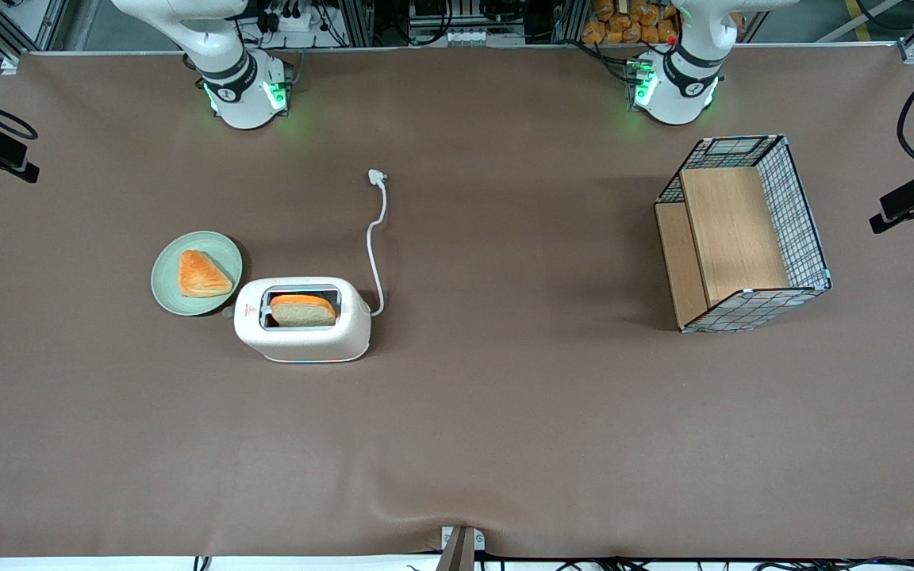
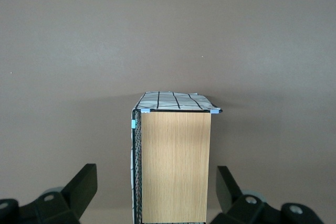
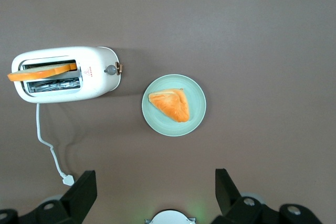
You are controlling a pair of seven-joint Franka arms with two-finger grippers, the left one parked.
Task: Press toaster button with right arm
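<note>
The tool (image 3: 152,195), fingers apart, hangs high near the table's end, tips in view.

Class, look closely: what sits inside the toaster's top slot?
A slice of bread with an orange crust stands in the toaster, top edge poking out; its lower part is hidden by the slot. The gripper hangs open high above the table, touching nothing.

Toaster (image 1: 303,319) sits mid-table toward the working arm's end, bread slice (image 1: 303,309) in its slot, cord (image 1: 377,238) trailing toward the arms' edge; green plate (image 1: 196,272) with a pastry (image 1: 201,274) just beside it; the gripper is at the frame's edge; wire basket (image 1: 743,231) near the parked arm's end
</note>
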